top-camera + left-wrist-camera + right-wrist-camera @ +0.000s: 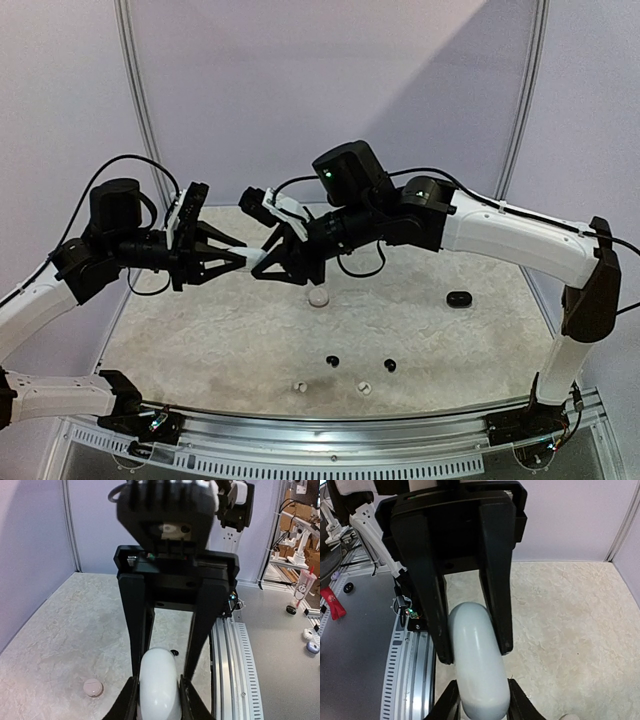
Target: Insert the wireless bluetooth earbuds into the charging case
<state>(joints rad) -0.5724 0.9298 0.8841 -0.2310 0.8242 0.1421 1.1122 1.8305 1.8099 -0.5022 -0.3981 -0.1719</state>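
1. The white charging case (257,258) is a smooth, glossy pebble held in the air between the two grippers. No opening shows on it, so what is inside cannot be told.
2. The black charging case (459,299) is a small dark oval. It lies on the table, well apart from both grippers and out beneath the right arm. Its contents cannot be seen either.
3. The left gripper (244,257) is closed narrowly on one end of the white charging case, with a finger pressed to each side.
4. The right gripper (269,262) meets it nose to nose. Its black fingers (447,702) are partly closed and lie along both flanks of the other end. Whether they squeeze it cannot be told.
5. Two black earbuds (332,360) and two white earbuds (298,386) lie loose on the table. They are tiny and curved, below the grippers and towards the arm bases, and none is in a case.
6. A pale round object (318,297) rests just below the right gripper.
7. The table (200,340) is matt, mottled beige, like stone.
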